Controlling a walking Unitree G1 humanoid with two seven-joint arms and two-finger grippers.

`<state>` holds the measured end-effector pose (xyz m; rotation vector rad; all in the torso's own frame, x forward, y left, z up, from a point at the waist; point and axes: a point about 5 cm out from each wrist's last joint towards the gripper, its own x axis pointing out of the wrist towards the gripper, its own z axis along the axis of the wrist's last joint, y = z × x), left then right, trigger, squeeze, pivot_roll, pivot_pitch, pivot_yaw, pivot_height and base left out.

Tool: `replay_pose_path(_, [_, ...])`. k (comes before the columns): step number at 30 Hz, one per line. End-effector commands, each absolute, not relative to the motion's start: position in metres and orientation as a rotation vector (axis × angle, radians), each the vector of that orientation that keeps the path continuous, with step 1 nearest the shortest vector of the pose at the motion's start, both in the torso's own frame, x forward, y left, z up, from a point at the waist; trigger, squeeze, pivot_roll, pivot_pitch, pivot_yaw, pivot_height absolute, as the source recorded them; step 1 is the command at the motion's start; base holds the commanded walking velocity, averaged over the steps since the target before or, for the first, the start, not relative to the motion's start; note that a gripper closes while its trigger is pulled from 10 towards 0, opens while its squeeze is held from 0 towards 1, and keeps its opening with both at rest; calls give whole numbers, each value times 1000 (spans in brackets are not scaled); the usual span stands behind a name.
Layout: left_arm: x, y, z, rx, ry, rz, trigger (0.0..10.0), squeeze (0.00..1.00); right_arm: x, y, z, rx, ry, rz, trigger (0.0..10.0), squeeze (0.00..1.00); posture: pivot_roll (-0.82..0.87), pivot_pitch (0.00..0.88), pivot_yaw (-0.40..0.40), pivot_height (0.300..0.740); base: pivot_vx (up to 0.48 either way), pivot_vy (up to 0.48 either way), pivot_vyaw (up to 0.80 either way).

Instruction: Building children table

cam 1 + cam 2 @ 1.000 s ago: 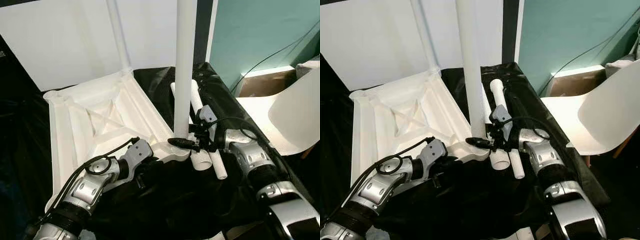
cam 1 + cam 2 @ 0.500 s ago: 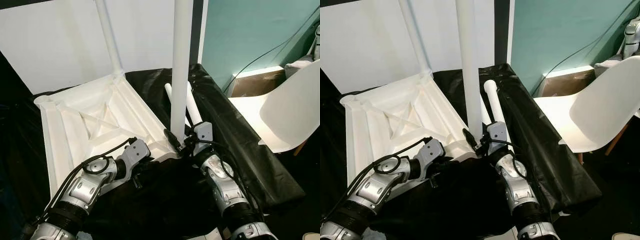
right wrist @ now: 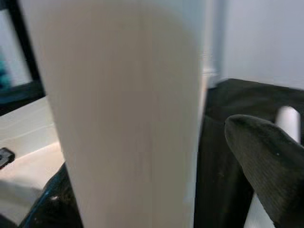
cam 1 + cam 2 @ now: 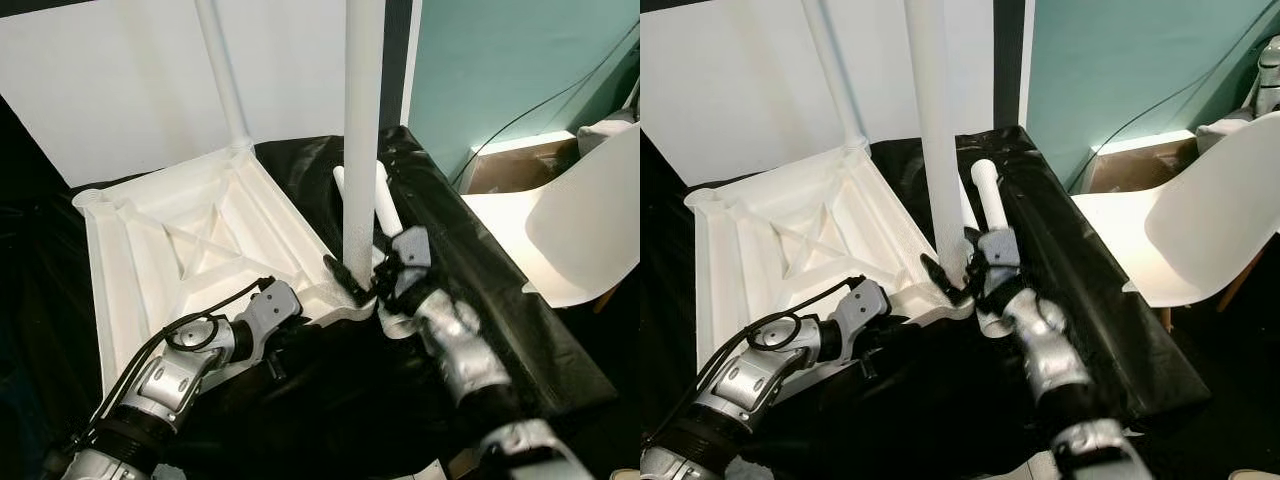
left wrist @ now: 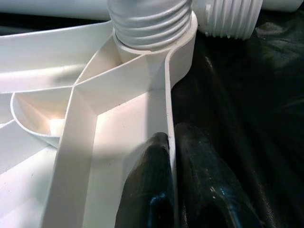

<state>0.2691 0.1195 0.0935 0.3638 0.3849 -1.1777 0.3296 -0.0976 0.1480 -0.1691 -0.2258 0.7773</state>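
Inverted white tabletop (image 4: pixel 190 240), underside up, lying on a surface covered in black sheeting (image 4: pixel 470 270); its ribbed frame and diagonal cross-braces face the camera. At the far corner, one white leg (image 4: pixel 222 70) stands upright in its socket.

Left gripper (image 4: pixel 283 352), at the tabletop's near edge: the silver left arm reaches in from the lower left, and the wrist view shows the two black fingers (image 5: pixel 152 190) closed on the thin upright rim wall, one finger inside the frame and one outside, resting on the black sheeting. The pinch lies a short way along the rim from the near-right corner socket, where the threaded base of a leg (image 5: pixel 152 21) is seated.

Centre: a second upright leg (image 4: pixel 362 140) rises from that near-right corner socket, just ahead of the left gripper's hold.

Right gripper (image 4: pixel 362 280), at the base of this leg: its black fingers (image 4: pixel 340 272) straddle the tube just above the socket, one on either side. In the right wrist view the leg (image 3: pixel 128 114) sits between a dark finger at the lower edge and a second finger pad (image 3: pixel 266 161) beside it; whether the pads press the tube cannot be told.

Behind the right gripper, two loose legs (image 4: pixel 385 205) lie side by side on the sheeting, one threaded end (image 5: pixel 230 16) just beside the corner socket. Right: a white moulded chair (image 4: pixel 570 225) stands before a teal wall (image 4: pixel 500 60).
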Motion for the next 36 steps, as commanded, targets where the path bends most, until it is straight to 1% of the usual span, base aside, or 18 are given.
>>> replay_pose_path(1, [247, 116, 63, 316, 554, -1299, 10000, 0, 334, -105, 152, -159, -204, 817, 10000, 0, -27, 0, 61, 740, 0, 0, 0])
replay_pose_path(2, [247, 116, 63, 316, 554, -1299, 10000, 0, 334, -105, 152, -159, -204, 817, 10000, 0, -27, 0, 61, 740, 0, 0, 0])
replay_pose_path(4, [247, 115, 63, 315, 553, -1298, 10000, 0, 335, -107, 153, -191, -168, 907, 10000, 0, -29, 0, 61, 740, 0, 0, 0])
replay_pose_path(6, [248, 113, 62, 318, 553, -1294, 10000, 0, 332, -112, 151, -260, -84, 1071, 10000, 0, -28, 0, 59, 740, 0, 0, 0])
replay_pose_path(8, [248, 113, 62, 318, 553, -1293, 10000, 0, 330, -114, 150, -291, -61, 1118, 10000, 0, -26, 0, 58, 740, 0, 0, 0])
replay_pose_path(9, [248, 113, 62, 319, 552, -1290, 10000, 0, 330, -116, 147, -308, -37, 1143, 6157, 0, -22, 0, 57, 740, 0, 0, 0])
replay_pose_path(10, [248, 113, 62, 319, 552, -1290, 10000, 0, 330, -116, 147, -308, -37, 1143, 6157, 0, -22, 0, 57, 740, 0, 0, 0])
replay_pose_path(11, [248, 113, 62, 318, 551, -1288, 10000, 0, 330, -117, 146, -316, -23, 1155, 2157, 0, -22, 0, 57, 740, 0, 0, 0])
replay_pose_path(12, [248, 113, 62, 318, 550, -1286, 10000, 0, 332, -119, 145, -311, 2, 1164, 0, 0, -17, 0, 58, 740, 0, 0, 0])
replay_pose_path(20, [248, 115, 63, 315, 551, -1279, 10000, 0, 341, -133, 146, -236, 73, 1176, 0, 0, -14, 0, 60, 740, 0, 0, 0])
replay_pose_path(24, [249, 115, 63, 316, 550, -1277, 10000, 0, 340, -133, 145, -220, 75, 1173, 0, 0, -21, 0, 58, 740, 0, 0, 0])
replay_pose_path(26, [251, 115, 65, 318, 544, -1275, 10000, 0, 334, -126, 138, -174, 52, 1137, 0, 0, -18, 0, 53, 740, 0, 0, 0])
replay_pose_path(27, [253, 114, 66, 318, 539, -1272, 10000, 0, 326, -114, 130, -126, 4, 1057, 0, 0, -15, 0, 51, 740, 0, 0, 0])
replay_pose_path(29, [254, 113, 67, 319, 535, -1271, 10000, 0, 320, -107, 126, -90, -30, 992, 0, 0, -13, 0, 50, 740, 0, 0, 0])
replay_pose_path(30, [254, 112, 67, 320, 532, -1267, 10000, 0, 314, -99, 122, -21, -103, 836, 0, 0, -5, 0, 51, 740, 0, 0, 0])
replay_pose_path(31, [254, 112, 67, 320, 532, -1267, 10000, 0, 314, -99, 122, -21, -103, 836, 0, 0, -5, 0, 51, 740, 0, 0, 0])
replay_pose_path(33, [254, 111, 68, 321, 529, -1266, 10000, 0, 300, -95, 116, 88, -199, 565, 0, 0, 7, 0, 62, 740, 0, 0, 0])
replay_pose_path(36, [253, 110, 70, 320, 527, -1270, 10000, 0, 293, -95, 115, 110, -246, 463, 0, 0, 4, 0, 75, 740, 0, 0, 0])
